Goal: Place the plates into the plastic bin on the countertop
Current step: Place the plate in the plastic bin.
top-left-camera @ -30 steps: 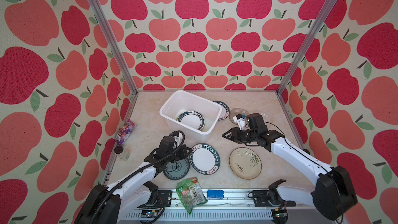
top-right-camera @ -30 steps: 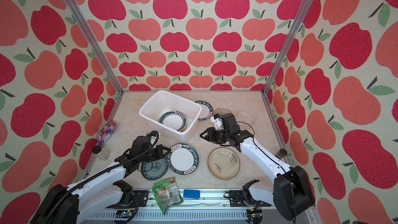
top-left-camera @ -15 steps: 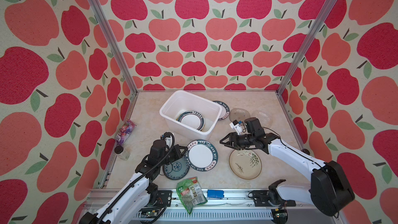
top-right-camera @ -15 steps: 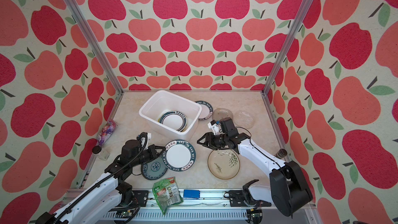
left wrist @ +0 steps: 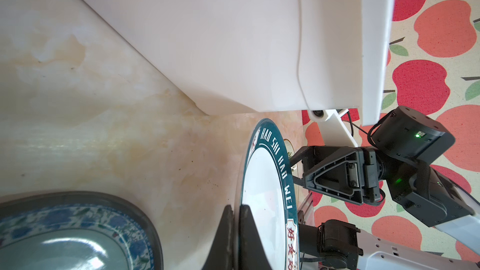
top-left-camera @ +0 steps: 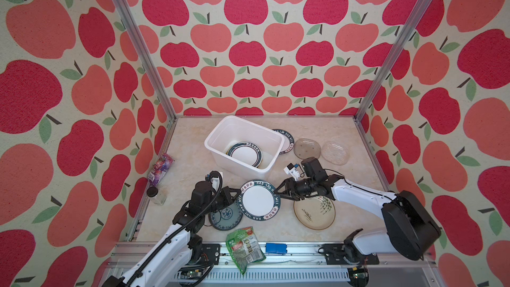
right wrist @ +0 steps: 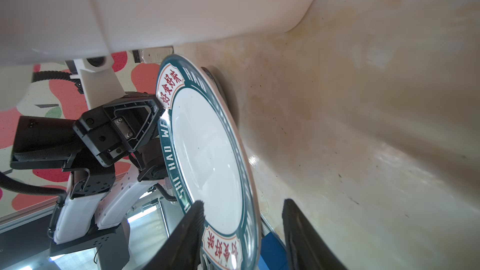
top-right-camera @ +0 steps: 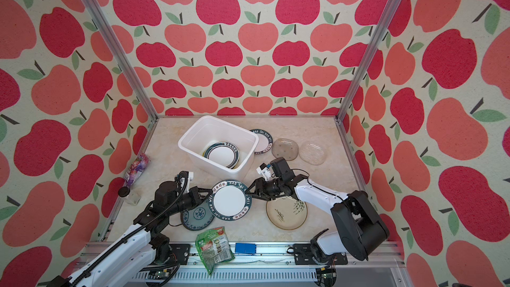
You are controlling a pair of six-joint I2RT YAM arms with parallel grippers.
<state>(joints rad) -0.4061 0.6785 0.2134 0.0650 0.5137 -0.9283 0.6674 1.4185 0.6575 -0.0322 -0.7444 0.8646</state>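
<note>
A: What sits farthest left?
B: A purple packet (top-left-camera: 161,167) lies against the left wall, with a small jar (top-left-camera: 156,196) just in front of it. Both are on the countertop (top-left-camera: 193,147).
A: And the left gripper?
B: The left gripper (top-left-camera: 238,192) is clamped tight on the left rim of a lettered plate (top-left-camera: 258,200), white with a dark green border. In the left wrist view both fingers (left wrist: 223,237) pinch that rim with no gap.
A: Where is that plate?
B: It is outside the plastic bin (top-left-camera: 240,165), just in front of its near wall. In both top views its lower left edge overlaps a blue-green plate (top-left-camera: 225,216) lying flat on the countertop. I can't tell whether they touch.
A: What about the bin?
B: It sits behind, at an angle. Inside is a stack of plates (top-left-camera: 245,154), with another green-rimmed one on top and a yellowish edge beneath.
A: Anything at the front?
B: A green snack packet (top-left-camera: 244,248) hangs over the rail.
A: The right gripper?
B: The right gripper (top-left-camera: 278,193) is at the lettered plate's right rim with its jaws parted. In the right wrist view one finger (right wrist: 187,229) lies over the plate's face and the other stands well apart past the underside. It is straddling the rim, not pinching it.
A: And farther right?
B: There is a cream plate (top-left-camera: 314,212) with a plant sketch, and the right arm reaches over its far edge. By the bin's right end a second lettered plate (top-left-camera: 287,142) is partly hidden. Then come a smoky glass plate (top-left-camera: 307,148) and a clear glass plate (top-left-camera: 334,152), side by side.
</note>
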